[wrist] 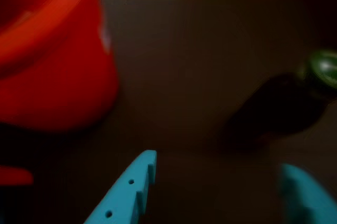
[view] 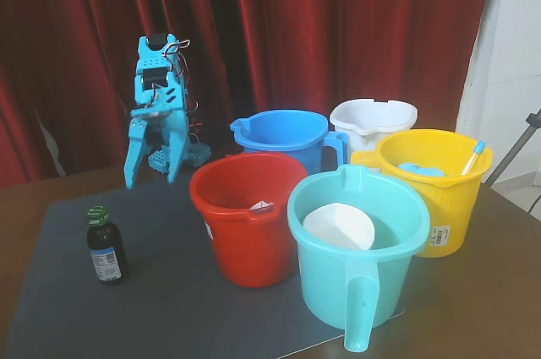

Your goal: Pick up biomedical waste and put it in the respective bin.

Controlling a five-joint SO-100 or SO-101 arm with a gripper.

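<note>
Red curtains behind; in the fixed view the small brown glass bottle with green cap (view: 106, 245) stands upright on the grey mat (view: 59, 308), apart from the light-blue gripper (view: 151, 175). Wrist view: jaws spread, empty; bottle (wrist: 284, 108) blurry ahead. Glass looks slick and breakable, so I'd grab mid-body.

Heavy dark red curtain (view: 279, 29) across nearly the whole back of the fixed view, hanging in deep vertical folds, darkest at the upper left. To the right, a strip of plain white wall (view: 516, 63), brightly lit. At the right edge, a thin grey metal stand leg (view: 517, 149) slanting down in front of that wall, with a patch of pale floor (view: 522, 192) below. In front, a dark brown wooden tabletop (view: 51, 186), glossy toward the right corner, mostly covered by a flat dark grey mat (view: 161, 291) with its edge running diagonally along the near side. Soft, even light, brighter on the right. Wrist view dim and blurred.
</note>
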